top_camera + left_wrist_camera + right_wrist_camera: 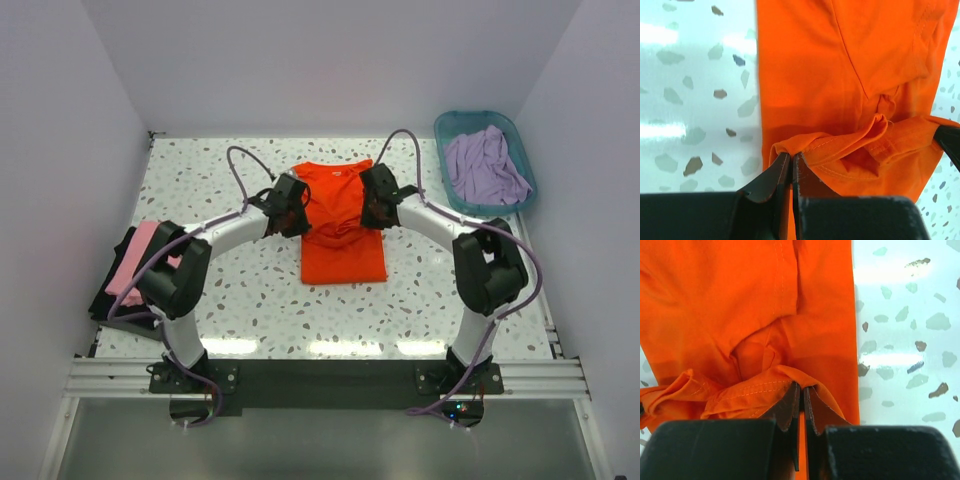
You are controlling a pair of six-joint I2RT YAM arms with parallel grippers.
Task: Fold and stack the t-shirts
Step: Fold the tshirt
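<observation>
table [250,295] | orange t-shirt [345,255] centre | teal basket [478,114] far-right | black t-shirt [103,300] left

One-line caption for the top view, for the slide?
Left gripper and right gripper each pinch an edge of the orange t-shirt on the table.

Left arm [215,235] and right arm [440,225] arch inward, elbows out. Left gripper [791,156], right gripper [801,386] — each pinched tight on orange t-shirt [345,250] fold — wrists facing.
</observation>
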